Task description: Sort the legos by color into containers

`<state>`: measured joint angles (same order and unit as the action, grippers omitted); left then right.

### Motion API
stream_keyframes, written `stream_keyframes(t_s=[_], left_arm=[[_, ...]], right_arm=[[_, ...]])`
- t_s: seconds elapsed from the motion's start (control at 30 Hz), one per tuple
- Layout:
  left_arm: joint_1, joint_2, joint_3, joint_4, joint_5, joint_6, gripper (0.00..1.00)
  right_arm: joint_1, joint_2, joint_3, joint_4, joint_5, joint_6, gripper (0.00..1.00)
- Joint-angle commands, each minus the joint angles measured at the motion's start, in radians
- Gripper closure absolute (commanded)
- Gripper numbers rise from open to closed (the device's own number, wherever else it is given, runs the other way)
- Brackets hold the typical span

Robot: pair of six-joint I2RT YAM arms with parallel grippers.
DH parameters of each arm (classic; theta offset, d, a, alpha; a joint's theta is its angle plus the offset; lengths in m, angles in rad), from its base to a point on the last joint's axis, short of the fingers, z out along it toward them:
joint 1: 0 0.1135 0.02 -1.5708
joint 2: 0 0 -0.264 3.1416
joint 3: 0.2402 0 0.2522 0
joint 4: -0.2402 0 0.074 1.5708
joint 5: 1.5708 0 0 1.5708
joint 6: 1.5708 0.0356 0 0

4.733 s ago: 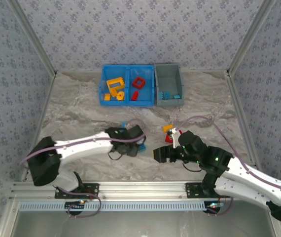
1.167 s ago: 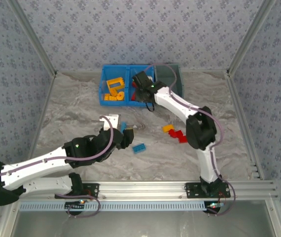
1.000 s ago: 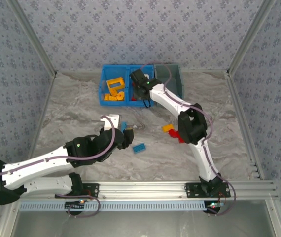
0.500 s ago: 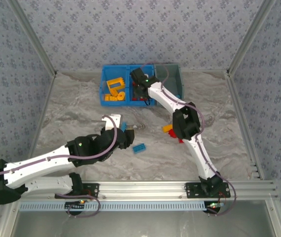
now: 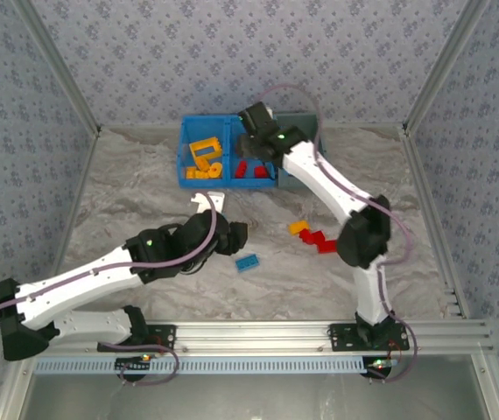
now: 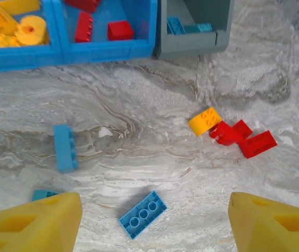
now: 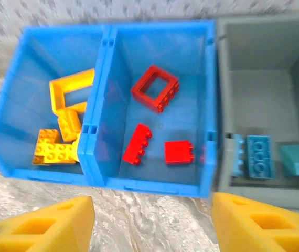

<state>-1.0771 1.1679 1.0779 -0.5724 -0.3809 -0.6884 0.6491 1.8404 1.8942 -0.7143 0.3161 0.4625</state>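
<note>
- The left gripper (image 5: 235, 233) is held wide open and empty near a blue brick (image 6: 142, 214) on the table (image 6: 275, 79).
- The right gripper (image 7: 152, 198) is spread open, empty, before the middle blue bin (image 7: 157, 181), where red bricks (image 7: 179, 152) are seen.

left bin (image 7: 18, 105): bright blue, yellow-orange legos (image 7: 60, 142) inside
middle bin (image 7: 191, 79): same bright blue, with red legos (image 7: 155, 88) in it
right bin (image 7: 254, 84): grey, holding light blue legos (image 7: 258, 156), one more of a teal
loose legos (image 6: 142, 214): three blue, one yellow-orange, a few red
tabletop (image 6: 139, 100): whitish-grey marble look with brownish veins
walls (image 5: 232, 52): pale grey-blue, tiny flower print all over
arms (image 5: 83, 280): white shells, black joints, purplish cables
jaws: yellow-orange on both
</note>
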Motion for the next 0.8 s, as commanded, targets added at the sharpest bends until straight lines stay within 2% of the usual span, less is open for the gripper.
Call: stream_keyframes(t_s=[0.0,0.07,0.13,0.2,0.33,0.43,0.53,0.77], left_arm=[[0.065,0.111,0.055,0.081,0.264,0.150,0.22],[0.122,0.209,0.094,0.113,0.436,0.265,0.22],[0.142,0.306,0.146,0.106,0.517,0.404,0.22],[0.154,0.403,0.201,0.091,0.554,0.548,0.22],[0.174,0.552,0.278,0.107,0.588,0.693,0.22],[0.172,0.635,0.322,0.133,0.605,0.776,0.22],[0.169,0.720,0.371,0.135,0.609,0.853,0.24],[0.147,0.883,0.470,0.158,0.547,0.969,0.25]], right_arm=[[-0.004,-0.213,-0.269,0.054,0.070,0.052,0.37],[-0.009,-0.367,-0.461,0.074,0.048,0.090,0.36],[-0.007,-0.498,-0.613,0.072,0.015,0.118,0.36],[-0.008,-0.619,-0.747,0.021,-0.011,0.158,0.35],[-0.004,-0.799,-0.896,-0.112,-0.077,0.307,0.34],[0.013,-0.911,-0.944,-0.209,-0.109,0.389,0.34],[0.042,-0.978,-0.944,-0.306,-0.059,0.418,0.34],[0.042,-1.016,-0.868,-0.384,-0.007,0.393,0.33]])
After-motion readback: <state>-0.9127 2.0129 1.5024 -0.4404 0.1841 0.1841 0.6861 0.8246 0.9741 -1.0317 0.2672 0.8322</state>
